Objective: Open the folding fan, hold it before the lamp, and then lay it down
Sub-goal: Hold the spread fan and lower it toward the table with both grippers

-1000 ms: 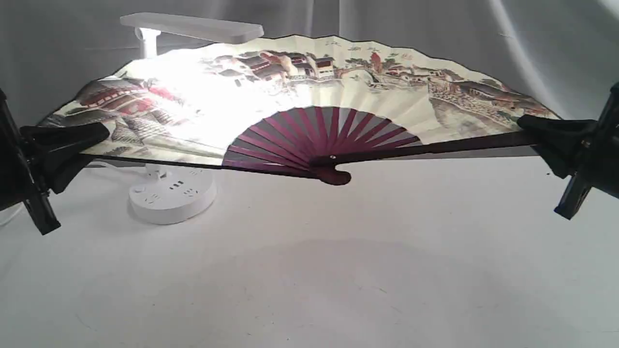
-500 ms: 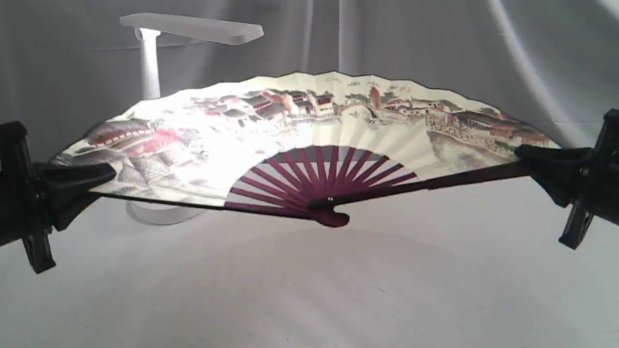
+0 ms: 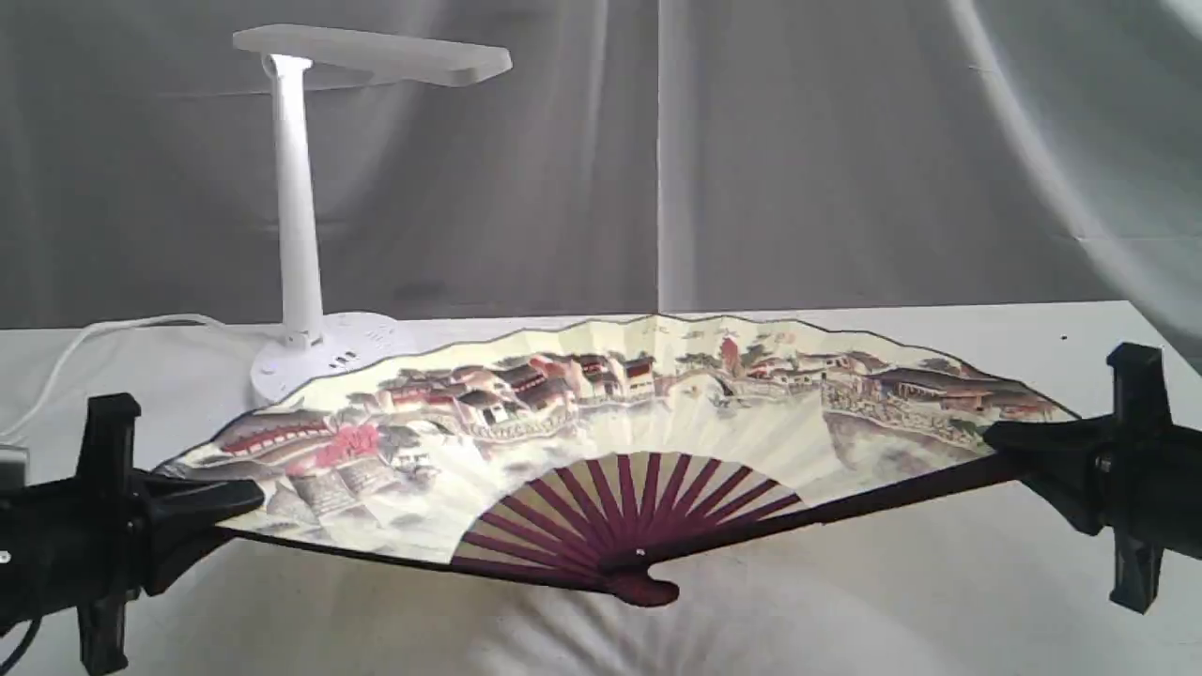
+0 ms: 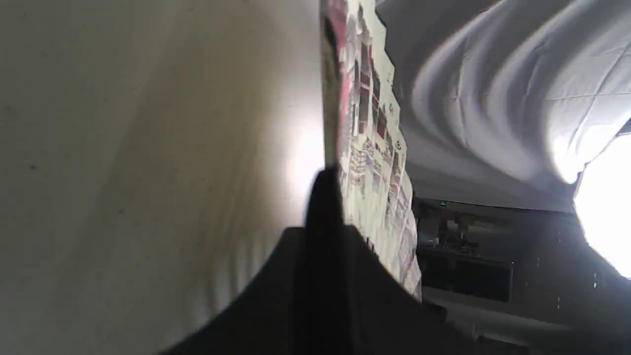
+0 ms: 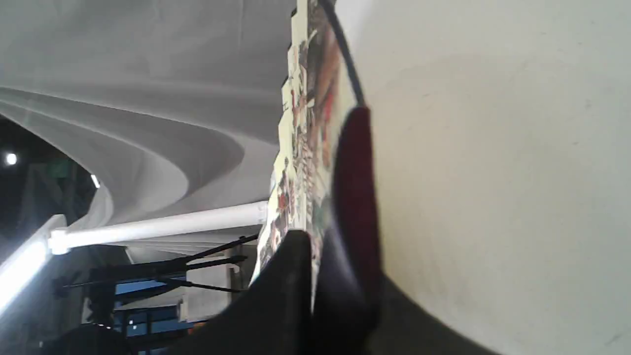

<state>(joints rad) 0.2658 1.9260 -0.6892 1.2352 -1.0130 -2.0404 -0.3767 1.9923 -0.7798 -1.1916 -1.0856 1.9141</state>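
**Open fan held low between both fingers**

You hold the folding fan [image 3: 657,413] fully open, and it stretches from one arm to the other. Your left fingers [image 3: 216,498] are closed on the end of one dark guard, and your right fingers [image 3: 1024,441] are closed on the end of the other guard. In the left wrist view the left fingers [image 4: 323,207] pinch the black edge, with the painted paper [image 4: 374,148] just beside them. In the right wrist view the right fingers [image 5: 296,276] clamp the maroon guard of the fan [image 5: 300,148].

The fan leans back, so its painted village side faces up and toward the exterior camera. The maroon ribs meet midway between your two fingers, a little lower than both. This pivot end is very close to the white bench [image 3: 892,620]; I cannot tell if it touches.

The lamp [image 3: 296,216] stands upright on the bench behind the fan, nearer to your left fingers than to your right ones. The fan's top edge hides part of its round base. Its white cord [image 3: 94,333] runs away above your left fingers.
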